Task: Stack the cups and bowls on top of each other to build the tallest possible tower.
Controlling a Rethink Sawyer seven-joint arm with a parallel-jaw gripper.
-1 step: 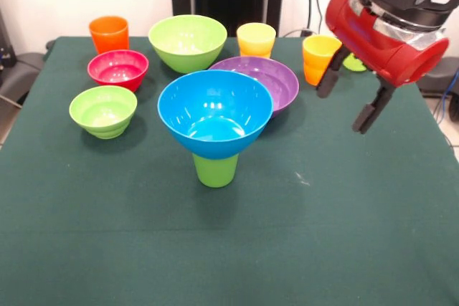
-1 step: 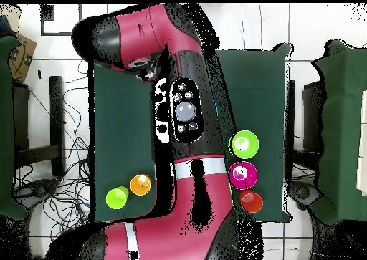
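Note:
A large blue bowl [image 1: 215,109] rests on a yellow-green cup [image 1: 216,170] at the table's middle, forming a two-piece tower. Behind it sits the wide purple bowl [image 1: 281,77]. Further back are a large lime green bowl [image 1: 188,41], a pale yellow cup [image 1: 256,39] and an orange-yellow cup [image 1: 319,59]. At the left stand an orange cup [image 1: 109,34], a small red bowl [image 1: 118,69] and a small lime green bowl [image 1: 103,110]. My gripper [image 1: 346,102] hangs open and empty above the table, just right of the orange-yellow cup. A green cup [image 1: 354,64] peeks out behind it.
The dark green table [image 1: 323,234] carries everything. In the overhead view the arm [image 2: 188,128] covers the table's middle; the small lime green bowl [image 2: 244,143], red bowl [image 2: 242,174] and orange cup [image 2: 251,201] show on one side, the orange-yellow cup [image 2: 140,183] and green cup [image 2: 117,197] on the other.

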